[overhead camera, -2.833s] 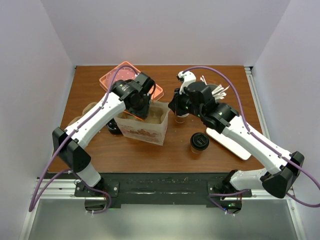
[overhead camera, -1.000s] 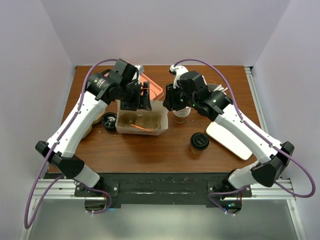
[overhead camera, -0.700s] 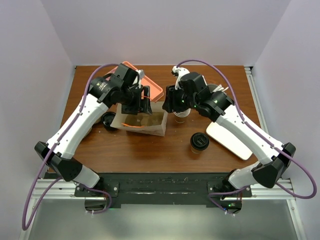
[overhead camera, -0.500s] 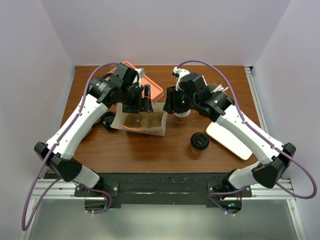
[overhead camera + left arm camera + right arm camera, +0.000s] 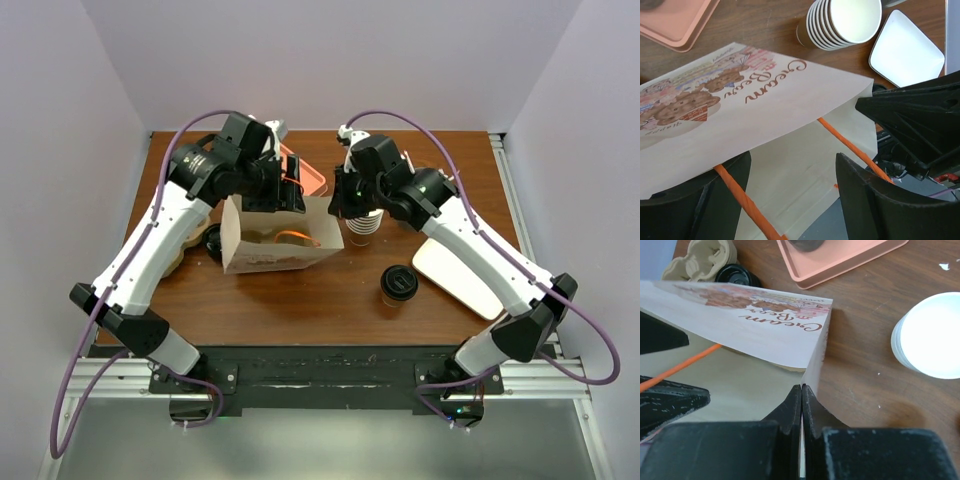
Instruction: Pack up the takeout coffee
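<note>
Tabletop (image 5: 300,305): wood.
Right gripper (image 5: 801,395): pinching paper bag (image 5: 272,256) rim.
Left gripper (image 5: 790,167): wide at mouth.
Takeout coffee (image 5: 398,284): upright, four o'clock off bag, nearer right arm.

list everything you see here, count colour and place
paper bag: one, cream with orange handles, centre-left of table
takeout coffee: two, black lids, one right of the bag, one left
white paper cups: one stack, white, by bag's right end
tray: one, pink, behind the bag
plate: one, white, right side
cup carrier: one, tan, far left
left gripper: one, black, open over the bag's mouth
right gripper: one, black, shut on the bag's rim
</note>
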`<state>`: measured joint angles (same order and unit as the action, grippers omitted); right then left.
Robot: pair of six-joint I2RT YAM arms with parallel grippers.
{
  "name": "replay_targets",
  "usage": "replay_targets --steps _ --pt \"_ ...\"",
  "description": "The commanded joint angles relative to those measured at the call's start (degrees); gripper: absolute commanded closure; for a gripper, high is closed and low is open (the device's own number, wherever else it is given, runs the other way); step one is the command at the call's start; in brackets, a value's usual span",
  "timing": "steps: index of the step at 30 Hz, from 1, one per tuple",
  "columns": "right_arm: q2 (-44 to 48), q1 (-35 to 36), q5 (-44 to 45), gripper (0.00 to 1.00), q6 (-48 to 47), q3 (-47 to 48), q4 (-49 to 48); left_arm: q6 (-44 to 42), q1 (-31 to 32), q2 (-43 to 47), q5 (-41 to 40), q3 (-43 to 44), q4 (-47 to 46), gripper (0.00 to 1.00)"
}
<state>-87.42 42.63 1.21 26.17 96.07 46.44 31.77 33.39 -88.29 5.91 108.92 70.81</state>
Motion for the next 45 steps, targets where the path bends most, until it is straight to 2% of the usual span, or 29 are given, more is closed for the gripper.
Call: replay_targets --steps 1,6,9,14,20,25,26,27,28,32,34,38,40,41,45 --pt "0.3 0.0 -3.4 1.0 1.5 4.6 7.7 -3.2 -0.2 0.0 2.2 5.1 1.5 0.27" --pt "0.8 -0.1 -4.5 1.0 3.8 6.0 14.3 -3.7 -0.2 3.0 13.1 -1.6 -0.8 0.27" --pt "1.9 -0.1 -3.8 1.0 5.5 5.8 16.2 -3.6 -0.2 6.5 16.9 -6.9 -0.9 0.27" --pt "3.1 -0.2 -2.8 1.0 7.0 4.4 16.2 -5.6 -0.2 10.3 18.6 -12.8 3.5 0.27" --pt "2.5 -0.2 -1.6 1.0 6.8 3.4 13.6 -6.6 -0.2 11.9 25.1 -15.2 4.5 0.3" --pt "1.0 -0.2 -5.0 1.0 7.3 4.4 12.1 -5.9 -0.2 11.7 24.3 -17.7 4.5 0.32" --pt "1.0 -0.1 -5.2 0.97 7.7 4.6 12.4 -6.0 -0.2 11.2 24.0 -18.0 4.5 0.32" --pt "1.4 -0.2 -4.9 0.81 8.2 4.8 12.6 -6.1 -0.1 10.9 23.4 -18.0 4.6 0.32" --pt "1.8 -0.1 -4.9 0.74 8.8 4.7 12.5 -6.4 -0.1 10.4 23.0 -17.8 4.5 0.32" --pt "5.1 -0.2 -6.3 0.62 8.7 4.8 13.0 -6.6 -0.2 7.7 21.5 -15.4 4.5 0.32" --pt "6.2 -0.1 -7.0 0.57 6.8 5.2 12.3 -6.8 -0.1 6.7 21.4 -14.6 4.4 0.32" --pt "10.2 -0.2 -8.2 0.55 -6.5 2.9 4.9 -7.2 -0.2 5.6 21.2 -13.7 4.3 0.32" --pt "14.5 -0.2 -10.6 0.56 -11.3 -0.1 -4.1 -7.3 -0.2 5.3 21.2 -13.7 4.3 0.32" --pt "16.0 -0.2 -12.7 0.56 -17.6 -4.4 -11.5 -7.3 -0.2 5.3 20.8 -13.8 4.3 0.32" --pt "19.5 -0.4 -16.5 0.58 -28.3 -12.2 -23.4 -7.4 -0.2 5.0 20.1 -14.0 4.3 0.32"
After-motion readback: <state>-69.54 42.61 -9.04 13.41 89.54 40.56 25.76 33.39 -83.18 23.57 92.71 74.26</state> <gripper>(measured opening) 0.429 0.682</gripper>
